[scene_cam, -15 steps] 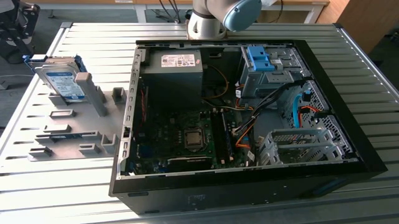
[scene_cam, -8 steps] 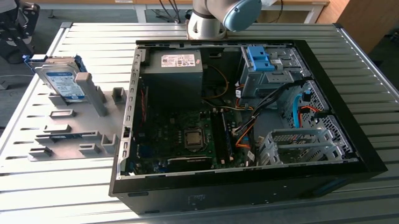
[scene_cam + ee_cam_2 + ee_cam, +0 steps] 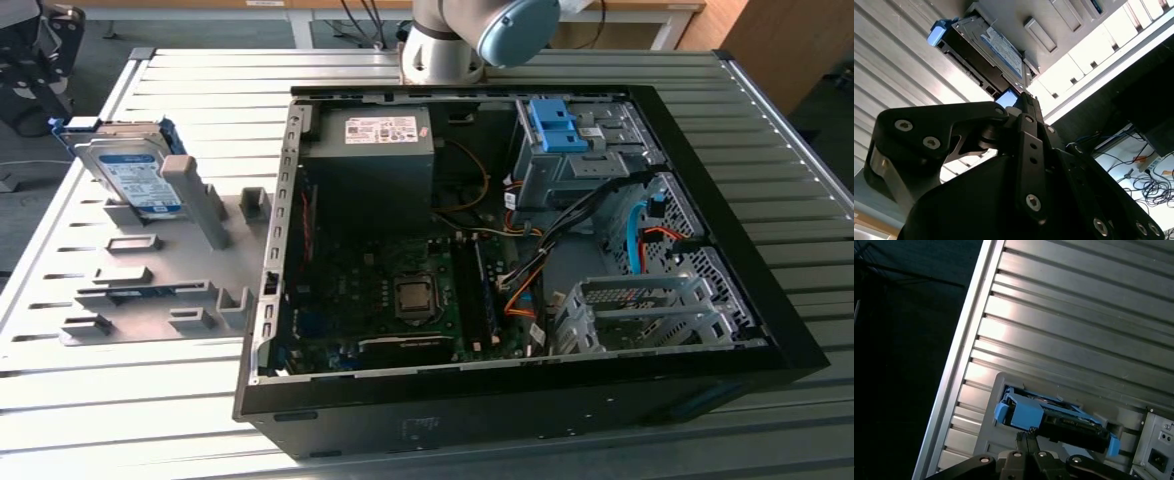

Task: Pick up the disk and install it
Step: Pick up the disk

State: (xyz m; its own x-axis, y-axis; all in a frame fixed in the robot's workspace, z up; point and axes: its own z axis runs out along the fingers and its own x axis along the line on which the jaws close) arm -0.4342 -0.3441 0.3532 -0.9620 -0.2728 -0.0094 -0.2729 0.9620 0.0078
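The disk is a silver drive with a white-and-blue label and blue rails. It stands on edge in a slot of the grey fixture plate, at the exterior view's left. In both wrist views my gripper hangs clear of the disk, its tips pointing at the blue-railed end. The black fingers lie pressed together with nothing between them. In the exterior view the arm's base rises at the far edge of the table.
An open black computer case lies right of the fixture, showing the motherboard, a dark grey power supply, a blue bracket in the upper bay and a metal drive cage. The ribbed metal table ends at an edge beside the disk.
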